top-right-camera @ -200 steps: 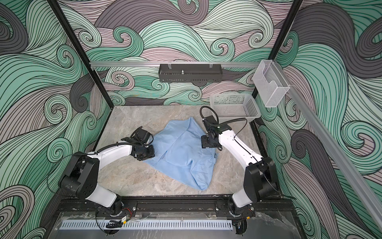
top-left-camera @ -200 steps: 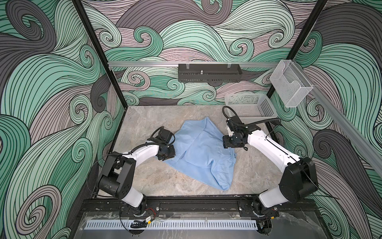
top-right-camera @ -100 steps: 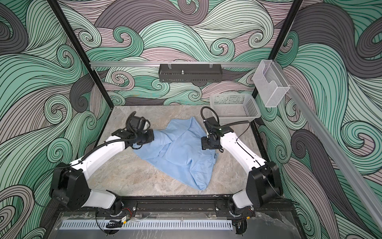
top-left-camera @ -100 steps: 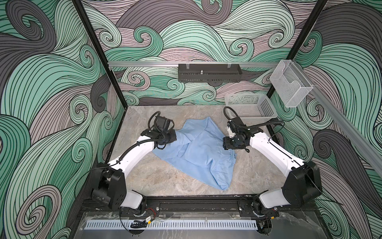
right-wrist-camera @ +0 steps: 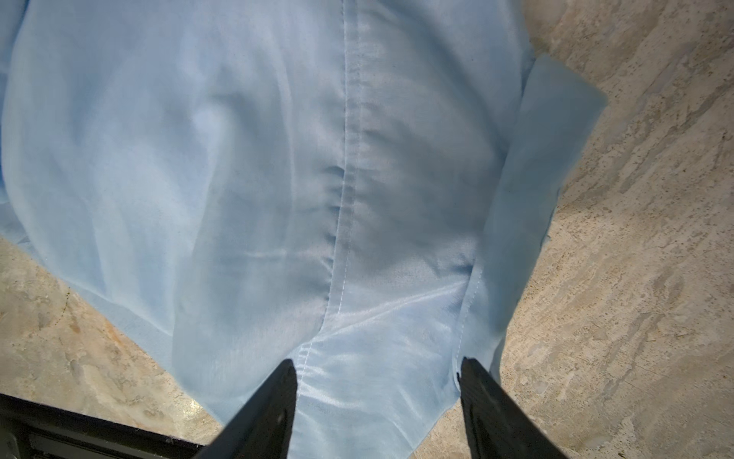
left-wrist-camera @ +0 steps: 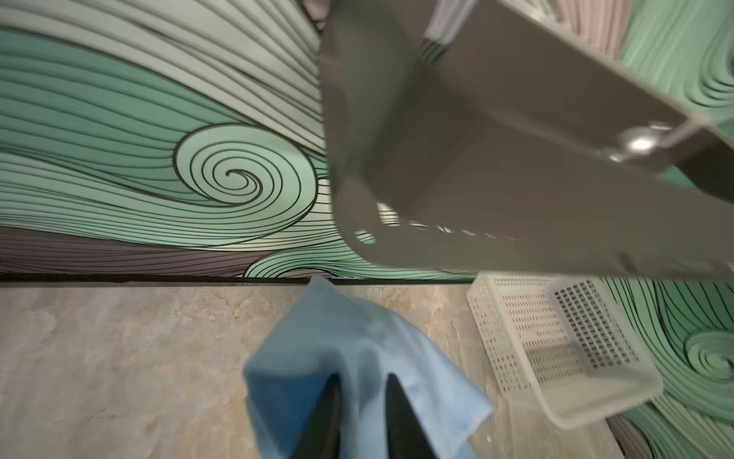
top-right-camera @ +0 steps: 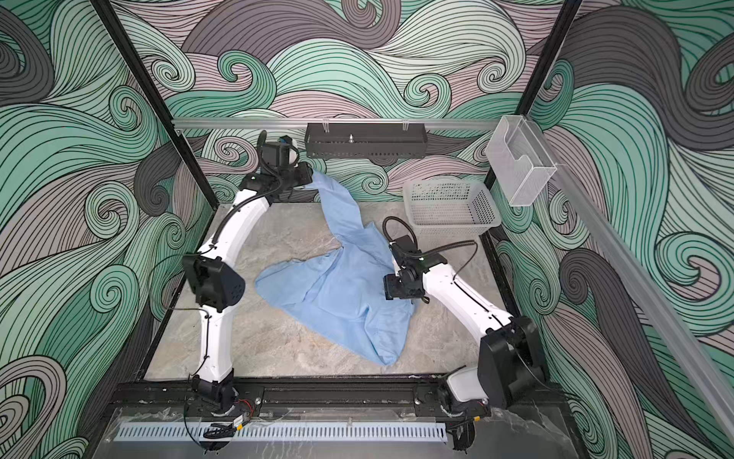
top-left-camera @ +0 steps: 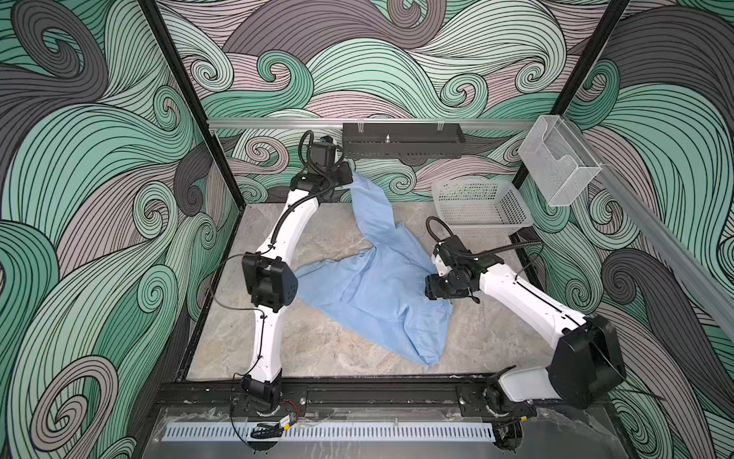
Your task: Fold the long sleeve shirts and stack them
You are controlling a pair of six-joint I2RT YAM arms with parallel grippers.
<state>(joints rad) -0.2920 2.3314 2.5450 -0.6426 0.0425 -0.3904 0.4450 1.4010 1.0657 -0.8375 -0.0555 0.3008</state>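
Top views are both showing the marble table (top-left-camera: 325,349) carrying a single long sleeve shirt (top-left-camera: 377,294). It is lying rumpled and skewed below and between the two grippers, with no neat fold showing anywhere, so the task is looking barely begun to me. One long end of the shirt is rising off the table up to the left gripper (top-left-camera: 344,179), which is hanging high near the back wall. In the left wrist view its fingers (left-wrist-camera: 401,417) are standing close together with blue cloth bunched between and around them, so it is clamping that end. The pale basket (top-left-camera: 512,206) is sitting just beyond the right gripper (top-left-camera: 429,287), well apart from the left one. The right gripper is hovering low at the shirt's edge, its jaws spread wide and a stitched seam (right-wrist-camera: 341,198) running away from between them; whether its tips are touching the cloth I cannot tell. Spreading the shirt flat, folding in sleeves and body, and stacking are all, I judge, left to do.
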